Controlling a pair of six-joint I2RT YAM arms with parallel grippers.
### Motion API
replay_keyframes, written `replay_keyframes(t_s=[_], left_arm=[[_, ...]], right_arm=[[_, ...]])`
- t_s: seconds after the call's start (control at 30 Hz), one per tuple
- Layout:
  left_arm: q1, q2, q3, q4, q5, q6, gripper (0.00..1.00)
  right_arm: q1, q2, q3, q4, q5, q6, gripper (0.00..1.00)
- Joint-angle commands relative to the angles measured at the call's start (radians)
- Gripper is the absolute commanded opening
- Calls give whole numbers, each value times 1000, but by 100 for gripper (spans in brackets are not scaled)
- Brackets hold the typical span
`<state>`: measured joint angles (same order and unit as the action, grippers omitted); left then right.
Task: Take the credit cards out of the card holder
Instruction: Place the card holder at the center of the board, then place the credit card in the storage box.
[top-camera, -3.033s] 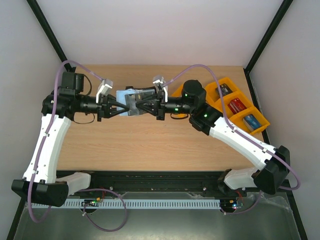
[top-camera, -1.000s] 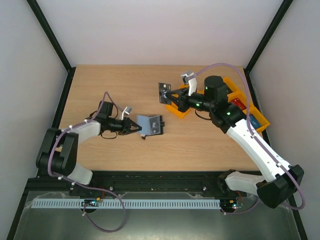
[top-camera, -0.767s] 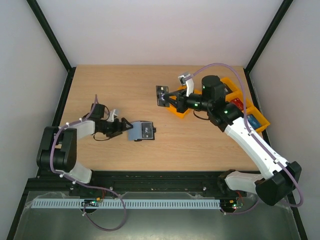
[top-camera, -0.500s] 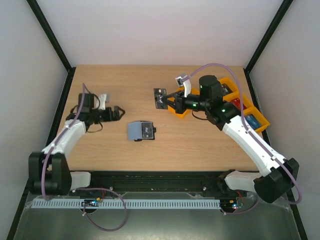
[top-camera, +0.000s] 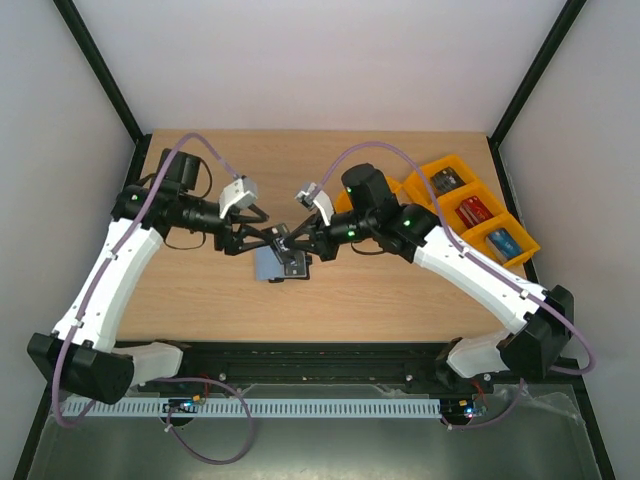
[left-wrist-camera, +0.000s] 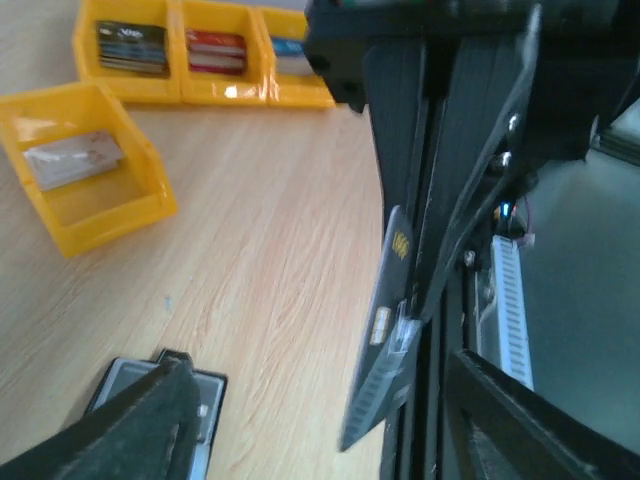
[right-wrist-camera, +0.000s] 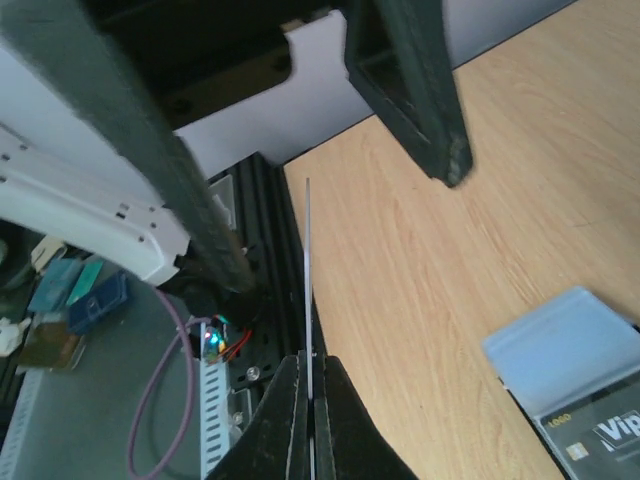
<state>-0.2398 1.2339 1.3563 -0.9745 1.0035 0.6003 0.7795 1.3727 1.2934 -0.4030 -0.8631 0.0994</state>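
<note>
The card holder lies open and flat on the table, its pale blue-grey pocket beside a black half; it also shows in the left wrist view and the right wrist view. My right gripper is shut on a thin dark credit card held upright just above the holder, seen edge-on. My left gripper is open, with one finger on each side of that card and not touching it.
Orange bins stand at the back right, each holding a stack of cards; one separate bin sits nearer the middle. The black frame rail runs along the near table edge.
My left arm swung in from the table's left side to the centre, and its jaws narrowed somewhat. The right arm brought the card forward from the back to just above the card holder.
</note>
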Motion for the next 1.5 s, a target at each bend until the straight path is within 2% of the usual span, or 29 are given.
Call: replay_keyframes(t_s=[0.0, 0.23, 0.33, 0.37, 0.43, 0.47, 0.53, 0.6, 0.63, 0.67, 0.7, 0.77, 0.83, 0.97, 1.1, 1.13, 1.3, 1.33, 1.4, 1.43, 1.47], left_arm=[[-14, 27, 31, -183, 22, 167, 59], [-50, 33, 53, -174, 87, 147, 3], [-45, 26, 60, -126, 122, 88, 2], [-39, 23, 62, -100, 135, 55, 2], [-6, 18, 62, -18, 166, -55, 2], [15, 16, 58, 48, 182, -143, 2], [64, 12, 45, 223, 181, -372, 2], [108, 11, 31, 383, 175, -586, 2], [118, 15, 26, 439, 179, -669, 2], [120, 17, 19, 482, 187, -732, 2], [119, 19, 10, 527, 199, -789, 2], [119, 21, -17, 602, 221, -906, 2], [119, 21, -23, 627, 220, -930, 2], [119, 16, -38, 640, 225, -944, 2], [119, 14, -52, 654, 229, -958, 2], [119, 15, -53, 655, 229, -958, 2], [120, 11, -72, 643, 186, -952, 4], [121, 9, -79, 624, 148, -938, 27], [130, 1, -90, 567, 46, -874, 94], [137, -2, -99, 544, -9, -851, 98], [147, -7, -110, 529, -60, -835, 99]], right_arm=[[31, -4, 42, -60, -43, -74, 2], [40, -4, 45, -55, -39, -79, 2], [40, -17, 35, -42, -16, -88, 2], [39, -27, 23, -12, 18, -72, 5], [31, -61, -50, 135, 158, 44, 43], [23, -81, -107, 240, 222, 131, 57], [0, -110, -229, 520, 264, 332, 67], [-5, -117, -341, 852, 220, 530, 76], [-3, -108, -392, 1088, 206, 640, 84], [4, -93, -437, 1247, 227, 731, 92], [14, -76, -469, 1378, 267, 811, 94], [31, -36, -502, 1538, 352, 912, 92], [43, 3, -511, 1610, 415, 969, 84], [45, 68, -504, 1661, 488, 1052, 51], [45, 104, -484, 1667, 512, 1081, 9], [44, 109, -481, 1663, 512, 1085, 3], [32, 71, -499, 1578, 574, 1076, 2], [19, 41, -495, 1480, 595, 1067, 2], [-35, -8, -472, 1272, 616, 1024, 2], [-82, -31, -450, 1154, 610, 999, 2], [-136, -48, -427, 1010, 593, 968, 2]])
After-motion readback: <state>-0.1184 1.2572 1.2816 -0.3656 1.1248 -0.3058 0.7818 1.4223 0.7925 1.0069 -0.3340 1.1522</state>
